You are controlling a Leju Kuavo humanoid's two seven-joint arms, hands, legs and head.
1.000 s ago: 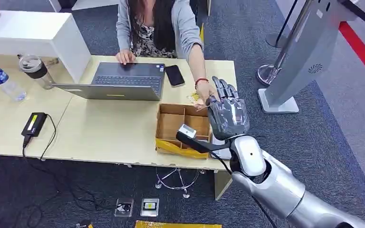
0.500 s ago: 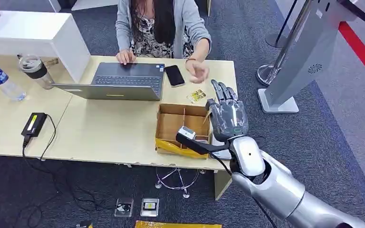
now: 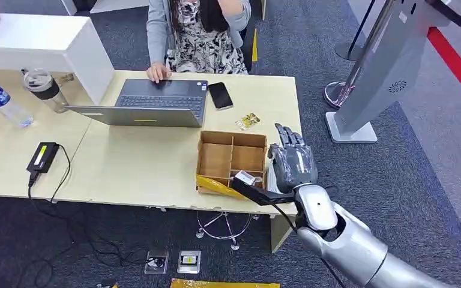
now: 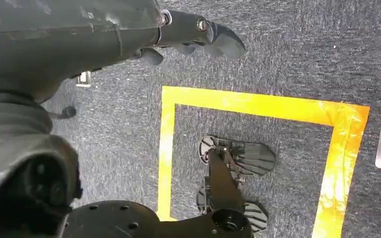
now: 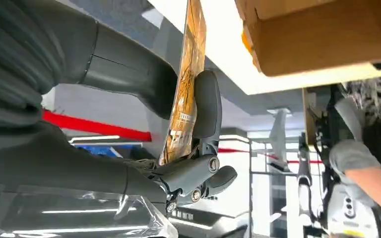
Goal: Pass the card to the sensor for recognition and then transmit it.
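The right hand (image 3: 292, 163) is hovering at the right end of the table, just beside the cardboard box (image 3: 231, 157), and it is holding the card (image 5: 184, 84). In the right wrist view the thin orange-patterned card is standing edge-on, pinched between the thumb and a dark finger (image 5: 207, 106), its long axis running along the fingers. The left hand (image 4: 198, 35) is hanging low over the carpet with nothing in it, fingers fully open.

The grey kiosk (image 3: 390, 66) is standing on the floor well to the right of and beyond the right hand, apart from the table, so the right arm is clearly the nearer one; the coming move probably calls for lowering the card toward the white device on the table beside the box.

The pale wooden table (image 3: 138, 162) is carrying a laptop (image 3: 150, 102), a phone (image 3: 220, 95) and a second small card (image 3: 248, 121). A person (image 3: 201, 36) is sitting at the far side. Yellow tape (image 4: 258, 106) is marking the dark carpet.
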